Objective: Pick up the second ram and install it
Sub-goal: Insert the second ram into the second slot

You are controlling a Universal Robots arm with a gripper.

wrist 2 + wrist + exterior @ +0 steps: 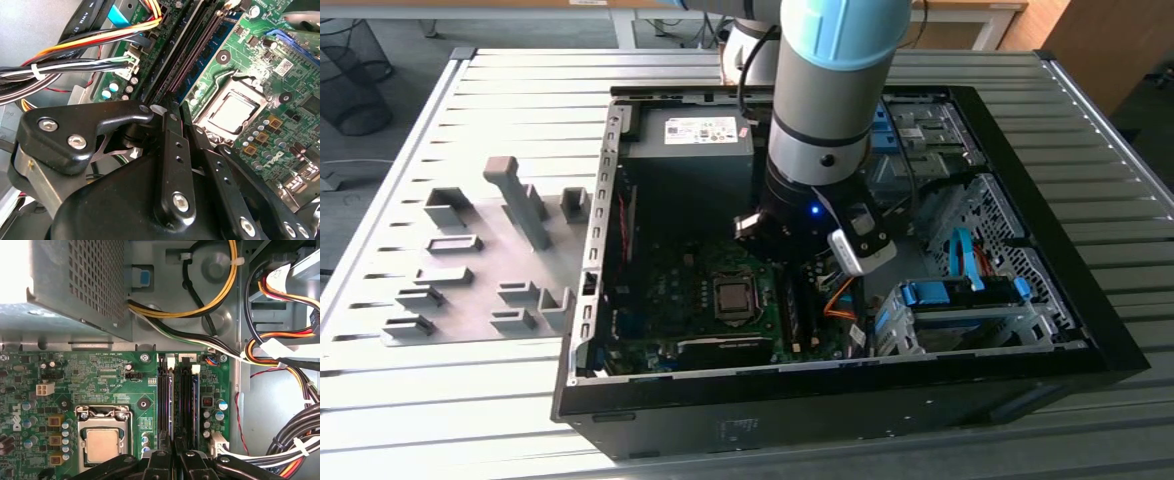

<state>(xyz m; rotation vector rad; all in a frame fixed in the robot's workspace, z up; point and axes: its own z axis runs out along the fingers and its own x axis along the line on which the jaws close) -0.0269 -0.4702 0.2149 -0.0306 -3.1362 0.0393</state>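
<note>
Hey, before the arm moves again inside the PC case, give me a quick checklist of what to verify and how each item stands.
1. Hand lined up with the memory slots: ok, it sits at one end of them.
2. Second ram fully seated: cannot tell.
3. Cable bundle clear of the slots: ok, it lies beside them.
4. White slot latches closed: cannot tell.
5. Processor socket clear of the hand: ok.
</note>
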